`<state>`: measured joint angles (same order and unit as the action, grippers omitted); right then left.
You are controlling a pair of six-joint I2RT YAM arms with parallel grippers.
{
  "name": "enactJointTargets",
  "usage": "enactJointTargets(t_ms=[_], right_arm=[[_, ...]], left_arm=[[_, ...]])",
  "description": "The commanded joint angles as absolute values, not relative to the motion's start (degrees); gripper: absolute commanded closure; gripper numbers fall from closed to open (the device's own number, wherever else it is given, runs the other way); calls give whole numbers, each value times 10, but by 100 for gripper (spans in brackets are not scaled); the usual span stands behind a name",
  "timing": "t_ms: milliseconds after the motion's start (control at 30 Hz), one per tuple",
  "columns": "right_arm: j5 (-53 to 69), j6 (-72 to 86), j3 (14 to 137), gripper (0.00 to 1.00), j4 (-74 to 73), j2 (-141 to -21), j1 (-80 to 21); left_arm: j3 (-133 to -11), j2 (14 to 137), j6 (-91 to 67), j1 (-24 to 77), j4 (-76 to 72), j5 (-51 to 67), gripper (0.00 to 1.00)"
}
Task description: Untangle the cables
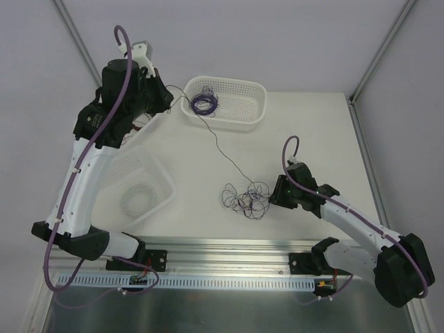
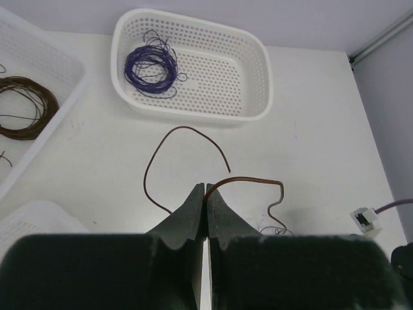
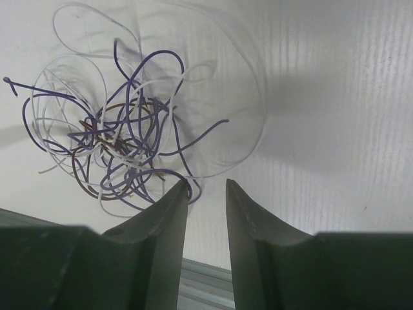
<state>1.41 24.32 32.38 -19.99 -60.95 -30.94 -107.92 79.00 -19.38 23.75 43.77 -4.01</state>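
Observation:
A tangled clump of cables [image 1: 245, 198] in purple, brown and whitish lies on the table's middle and fills the upper left of the right wrist view [image 3: 116, 142]. My left gripper [image 2: 206, 187], raised at the far left [image 1: 168, 96], is shut on a brown cable [image 2: 251, 181] that runs in a long line [image 1: 218, 147] down to the clump. My right gripper [image 3: 206, 184] is open just right of the clump [image 1: 272, 194]; its left fingertip [image 3: 181, 190] touches a purple loop.
A white perforated basket [image 1: 250, 104] at the back holds a neat purple coil [image 1: 203, 104]. A white basket at left [image 1: 149, 184] holds a whitish coil. Another basket [image 2: 64, 81] holds a brown coil [image 2: 26, 106]. A metal rail [image 1: 222, 250] runs along the near edge.

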Motion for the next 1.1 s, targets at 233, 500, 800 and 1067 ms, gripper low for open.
enactJointTargets(t_ms=[233,500,800,1067], right_arm=[[-31,205,337,64,-279,-525,-283],[-5,182,359,54,-282,-503,-283],[71,127,388,47,-258,-505,-283],[105,120,376,46,-221,-486,-287]], left_arm=[[-1131,794,-199,164,446,-1,100],[-1208,803,-201,159,446,22,100],[-1308,801,-175,156,446,-14,100],[-1290,786,-169,154,418,-27,100]])
